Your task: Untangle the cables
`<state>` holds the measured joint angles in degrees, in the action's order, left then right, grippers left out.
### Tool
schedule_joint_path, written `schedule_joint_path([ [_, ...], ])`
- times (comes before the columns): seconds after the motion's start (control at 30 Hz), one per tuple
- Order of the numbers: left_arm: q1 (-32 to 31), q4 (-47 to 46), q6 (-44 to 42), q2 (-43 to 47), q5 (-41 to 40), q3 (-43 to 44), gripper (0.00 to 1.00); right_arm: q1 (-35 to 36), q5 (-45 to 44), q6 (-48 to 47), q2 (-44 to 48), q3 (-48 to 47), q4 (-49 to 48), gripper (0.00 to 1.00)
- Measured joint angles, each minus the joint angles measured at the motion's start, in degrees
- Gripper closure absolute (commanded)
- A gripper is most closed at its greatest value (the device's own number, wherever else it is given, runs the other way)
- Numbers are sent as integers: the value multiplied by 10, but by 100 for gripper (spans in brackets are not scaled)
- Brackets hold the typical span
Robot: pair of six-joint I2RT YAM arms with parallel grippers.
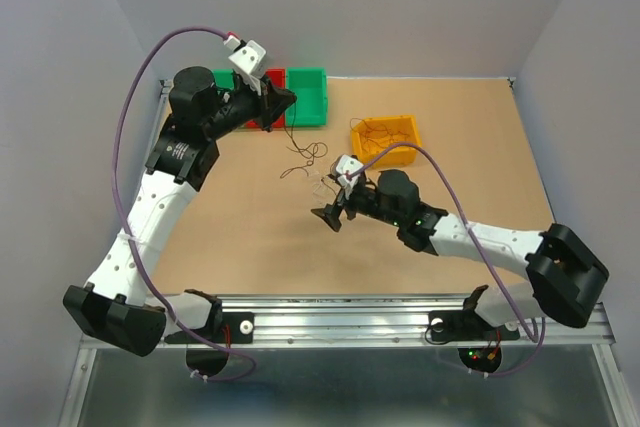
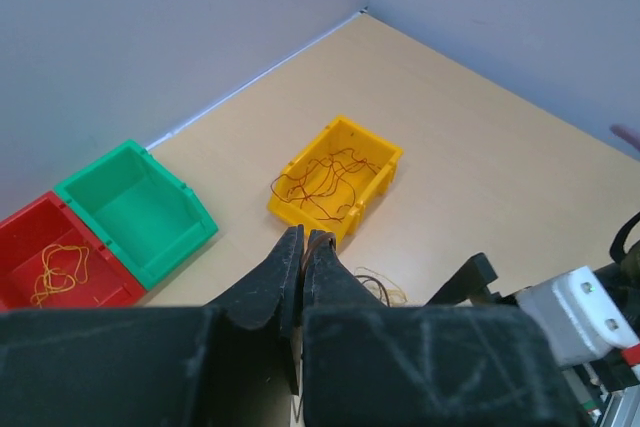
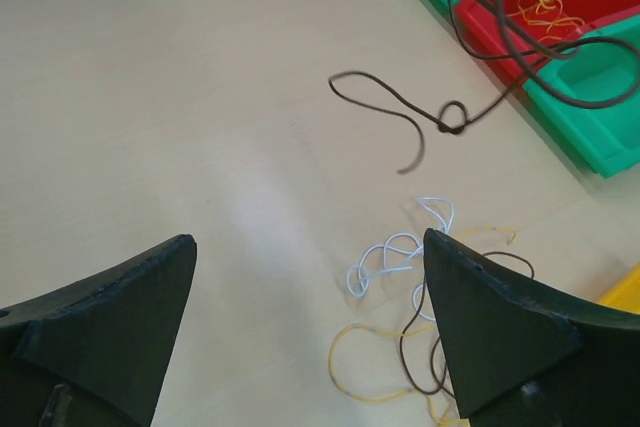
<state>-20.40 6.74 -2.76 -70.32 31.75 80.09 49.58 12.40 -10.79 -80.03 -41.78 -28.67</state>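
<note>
My left gripper (image 1: 283,104) is raised in front of the bins at the back left. In the left wrist view its jaws (image 2: 305,236) are shut on a thin brown cable (image 2: 318,243). That brown cable (image 1: 303,159) hangs down toward the table and shows a small knot (image 3: 452,119) in the right wrist view. On the table lie a white cable (image 3: 395,252), a yellow cable (image 3: 360,372) and another brown cable (image 3: 415,352), loosely overlapping. My right gripper (image 1: 330,215) hovers low beside them, jaws (image 3: 308,239) open with nothing between; the pile lies under its right finger (image 3: 500,327).
A yellow bin (image 1: 390,157) holding several brown cables (image 2: 325,182) stands at the back centre. A green bin (image 1: 308,97) and a red bin (image 2: 20,247) holding a yellow cable (image 2: 58,269) stand at the back left. Grey walls enclose the table on three sides.
</note>
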Motion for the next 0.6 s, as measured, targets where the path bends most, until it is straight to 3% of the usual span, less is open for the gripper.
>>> schedule_joint_path([
  [0.3,0,3,-2,4,-5,2,100,0,13,-10,126,41,4,0],
  [0.6,0,4,-4,4,-3,2,100,0,-1,-28,62,6,-14,0],
])
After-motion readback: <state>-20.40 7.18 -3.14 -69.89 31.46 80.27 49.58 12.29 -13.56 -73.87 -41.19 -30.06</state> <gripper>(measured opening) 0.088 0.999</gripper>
